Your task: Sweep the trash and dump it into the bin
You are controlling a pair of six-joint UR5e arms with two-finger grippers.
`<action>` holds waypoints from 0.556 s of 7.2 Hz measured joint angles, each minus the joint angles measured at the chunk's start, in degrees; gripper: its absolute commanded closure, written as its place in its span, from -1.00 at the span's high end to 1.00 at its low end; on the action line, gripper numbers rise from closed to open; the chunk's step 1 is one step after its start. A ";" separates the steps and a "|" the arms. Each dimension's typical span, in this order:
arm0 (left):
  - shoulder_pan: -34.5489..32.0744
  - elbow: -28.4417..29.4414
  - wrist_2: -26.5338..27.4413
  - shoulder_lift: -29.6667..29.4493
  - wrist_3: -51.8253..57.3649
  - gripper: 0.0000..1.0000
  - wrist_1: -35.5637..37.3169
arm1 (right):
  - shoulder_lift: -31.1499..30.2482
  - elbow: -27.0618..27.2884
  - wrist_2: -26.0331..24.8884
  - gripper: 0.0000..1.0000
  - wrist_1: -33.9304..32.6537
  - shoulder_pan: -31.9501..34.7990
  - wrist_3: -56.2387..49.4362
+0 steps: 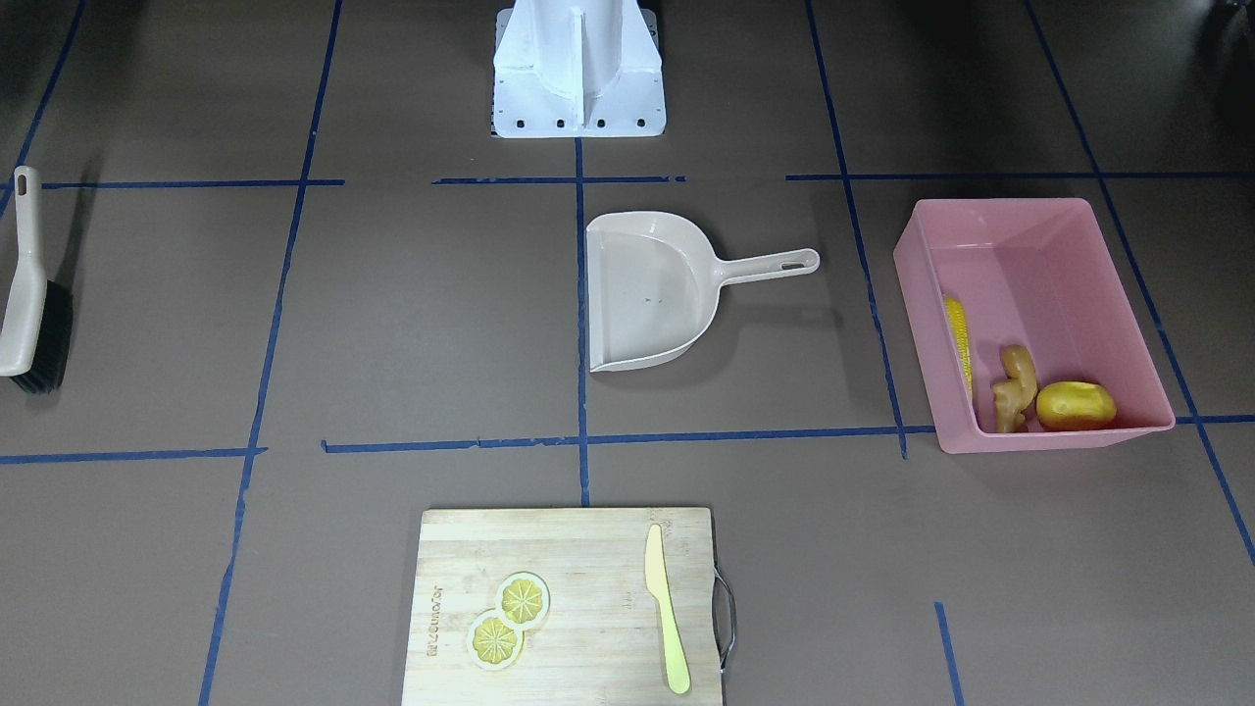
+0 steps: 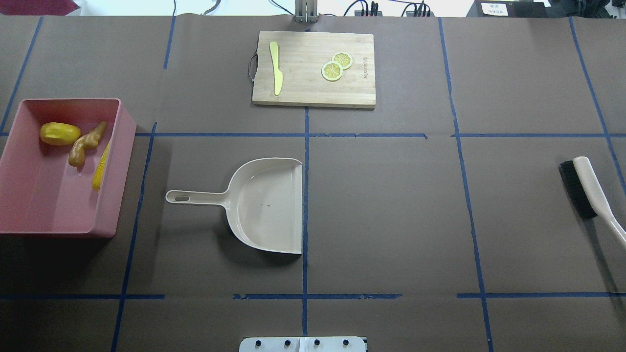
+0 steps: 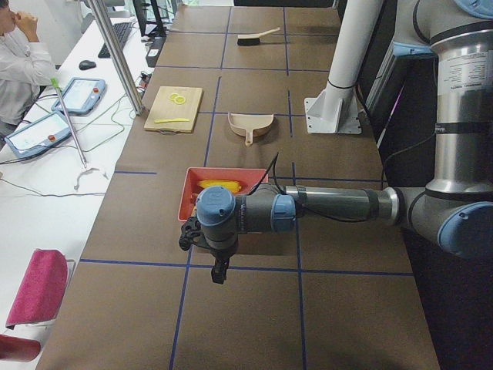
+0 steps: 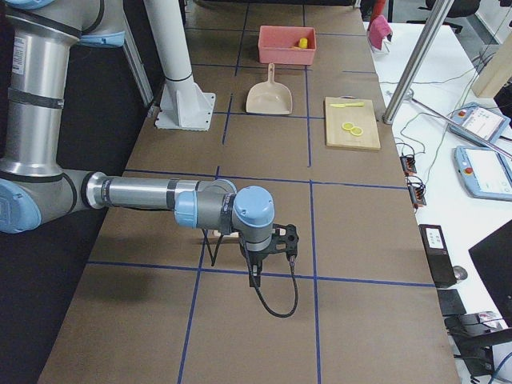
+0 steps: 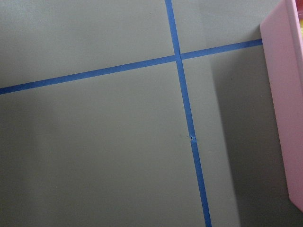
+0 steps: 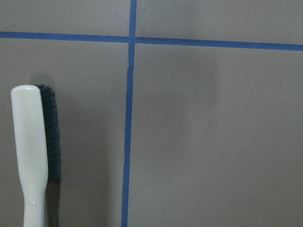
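Observation:
The pink bin (image 1: 1079, 245) stands at the table's left end and also shows in the overhead view (image 2: 44, 205). Inside it lie the corn cob (image 1: 957, 333), the ginger root (image 1: 1015, 387) and the rounded yellow lump (image 1: 1076, 405). My left gripper (image 3: 219, 271) hangs over the bare table beside the bin, whose outer wall (image 5: 286, 104) shows in the left wrist view. My right gripper (image 4: 254, 276) hangs over the table's right end near the brush (image 6: 28, 151). Both grippers show only in the side views, so I cannot tell whether they are open or shut.
A beige dustpan (image 2: 264, 205) lies mid-table, its handle toward the bin, with nothing in it. A brush (image 2: 584, 188) lies at the right end. A wooden cutting board (image 2: 303, 83) at the far edge carries two lemon slices (image 2: 336, 66) and a pale yellow knife (image 2: 276, 66).

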 measured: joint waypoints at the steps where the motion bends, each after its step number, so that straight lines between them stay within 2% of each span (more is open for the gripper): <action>1: 0.01 -0.14 -0.02 0.04 0.00 1.00 -0.01 | 0.01 0.01 0.05 1.00 0.04 -0.43 0.94; 4: 0.05 -0.41 -0.08 0.03 0.00 1.00 -0.02 | 0.06 0.08 -0.08 1.00 0.16 -1.82 2.41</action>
